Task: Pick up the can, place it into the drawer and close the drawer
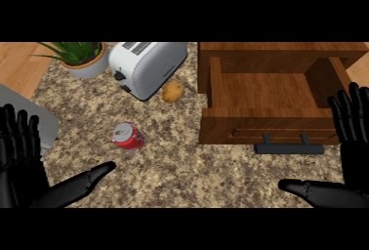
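The can [128, 136] is seen on the counter [194, 171], apart from both hands. The left hand [25, 161] and right hand [353, 146] are held open. The drawer [267, 105] is pulled out.

No text, brand, number or sign can be read anywhere. The red can [128, 136], near the left middle of the tabletop [187, 166], bears no readable label; neither does the toaster [148, 66] farther off.

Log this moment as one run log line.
can: upright on counter, untouched | drawer: open, empty | left hand: open, low left | right hand: open, by drawer
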Robot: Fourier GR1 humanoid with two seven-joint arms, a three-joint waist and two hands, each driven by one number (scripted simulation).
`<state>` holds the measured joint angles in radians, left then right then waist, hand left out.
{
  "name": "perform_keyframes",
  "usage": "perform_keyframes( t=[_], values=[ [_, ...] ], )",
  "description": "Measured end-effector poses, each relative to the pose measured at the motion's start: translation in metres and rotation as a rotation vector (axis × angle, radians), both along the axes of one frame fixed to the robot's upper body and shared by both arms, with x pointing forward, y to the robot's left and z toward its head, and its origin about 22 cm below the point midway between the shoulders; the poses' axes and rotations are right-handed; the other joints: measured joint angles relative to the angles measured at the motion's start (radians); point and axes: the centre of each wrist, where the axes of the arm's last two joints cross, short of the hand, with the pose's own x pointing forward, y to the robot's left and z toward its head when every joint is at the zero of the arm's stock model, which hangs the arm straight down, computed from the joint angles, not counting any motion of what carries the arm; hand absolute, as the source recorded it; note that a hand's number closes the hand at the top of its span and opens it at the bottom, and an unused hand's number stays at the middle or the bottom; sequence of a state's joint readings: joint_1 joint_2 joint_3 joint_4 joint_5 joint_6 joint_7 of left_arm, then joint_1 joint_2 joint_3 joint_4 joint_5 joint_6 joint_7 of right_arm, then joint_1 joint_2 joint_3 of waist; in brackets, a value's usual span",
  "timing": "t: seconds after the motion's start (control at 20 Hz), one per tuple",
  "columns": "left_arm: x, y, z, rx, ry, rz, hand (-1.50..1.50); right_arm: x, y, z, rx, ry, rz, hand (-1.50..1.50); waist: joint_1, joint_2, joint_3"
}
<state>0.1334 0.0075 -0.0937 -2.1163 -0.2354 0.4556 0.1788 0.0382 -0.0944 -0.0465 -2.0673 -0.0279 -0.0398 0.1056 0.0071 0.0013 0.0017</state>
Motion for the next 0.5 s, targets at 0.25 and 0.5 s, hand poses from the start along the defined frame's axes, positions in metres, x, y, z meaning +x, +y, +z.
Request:
perform_keyframes(
  t=[0.25,0.5],
  values=[
    [-0.010,-0.023,0.000,-0.082,0.101,0.160,-1.50,0.000,-0.003,-0.003,0.020,0.092,-0.054,-1.50,-0.005,-0.001,0.000],
    [-0.008,-0.046,0.017,-0.101,0.118,0.212,-1.50,-0.003,-0.013,-0.004,0.021,0.113,-0.065,-1.50,-0.009,-0.002,0.000]
  ],
)
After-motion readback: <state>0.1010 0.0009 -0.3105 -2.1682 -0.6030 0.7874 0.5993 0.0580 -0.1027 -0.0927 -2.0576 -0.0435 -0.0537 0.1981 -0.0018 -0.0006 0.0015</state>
